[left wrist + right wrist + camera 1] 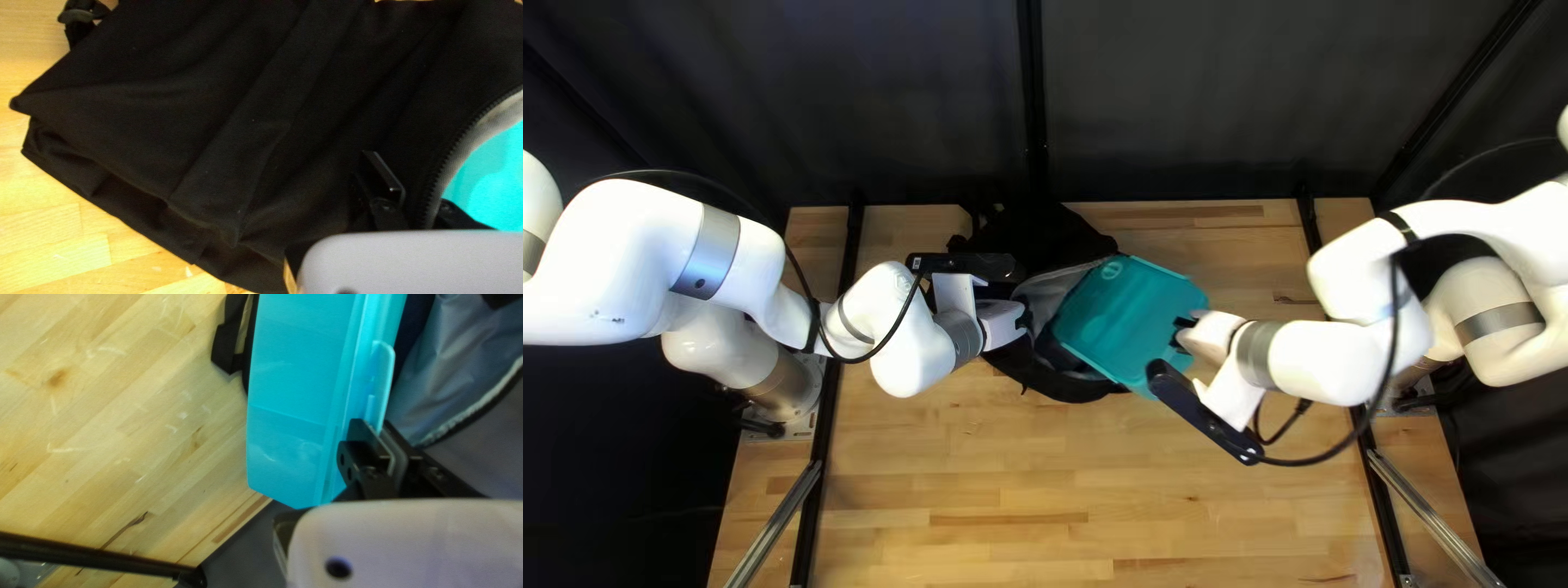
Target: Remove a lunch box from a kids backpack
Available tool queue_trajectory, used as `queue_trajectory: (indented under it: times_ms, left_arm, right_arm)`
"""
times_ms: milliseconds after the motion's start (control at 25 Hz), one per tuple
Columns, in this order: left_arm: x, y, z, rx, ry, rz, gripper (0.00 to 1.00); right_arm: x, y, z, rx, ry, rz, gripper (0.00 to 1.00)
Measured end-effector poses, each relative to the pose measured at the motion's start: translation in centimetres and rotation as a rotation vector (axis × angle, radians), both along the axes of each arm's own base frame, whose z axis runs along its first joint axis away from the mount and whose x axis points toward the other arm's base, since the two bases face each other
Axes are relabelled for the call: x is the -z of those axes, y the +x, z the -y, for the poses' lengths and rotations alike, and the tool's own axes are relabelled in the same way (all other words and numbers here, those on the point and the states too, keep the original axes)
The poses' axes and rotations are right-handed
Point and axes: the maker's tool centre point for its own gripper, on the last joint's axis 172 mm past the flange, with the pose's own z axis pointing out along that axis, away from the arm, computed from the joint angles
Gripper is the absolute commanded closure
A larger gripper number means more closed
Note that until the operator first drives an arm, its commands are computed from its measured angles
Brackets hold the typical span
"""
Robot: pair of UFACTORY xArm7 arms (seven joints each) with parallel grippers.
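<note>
Lunch box (1138, 327) | pale round emblem (1112, 269), illegible | right hand (1183, 335) gripping edge

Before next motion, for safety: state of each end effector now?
Left end effector: closed on the backpack.
Right end effector: closed on the lunch box.

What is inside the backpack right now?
The teal lunch box, partly out of the opening, and grey lining. Dark blue material beside the box is unclear. The backpack's black fabric hides whatever lies deeper.
</note>
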Motion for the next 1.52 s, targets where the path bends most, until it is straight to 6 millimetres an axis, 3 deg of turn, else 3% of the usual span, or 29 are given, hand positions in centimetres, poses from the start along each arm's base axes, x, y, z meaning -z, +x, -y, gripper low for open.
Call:
queue_trajectory:
  times_ms: [400, 720, 1040, 1360, 1520]
  left_arm:
    - [0.0, 0.0, 0.0, 0.0, 0.0, 0.0, 1.0]
    - [0.0, 0.0, 0.0, 0.0, 0.0, 0.0, 1.0]
    - [0.0, 0.0, 0.0, 0.0, 0.0, 0.0, 1.0]
    - [0.0, 0.0, 0.0, 0.0, 0.0, 0.0, 1.0]
    - [0.0, 0.0, 0.0, 0.0, 0.0, 0.0, 1.0]
  right_arm:
    - [0.0, -3.3, 1.6, 0.028, -0.019, 0.0, 0.99]
    - [1.1, -5.1, 3.0, 0.039, -0.038, -0.006, 1.0]
    - [2.1, -6.8, 6.2, 0.043, -0.062, -0.028, 1.0]
    - [2.8, -8.9, 7.7, 0.039, -0.07, -0.044, 1.0]
    - [4.1, -10.5, 8.6, 0.051, -0.065, -0.05, 1.0]
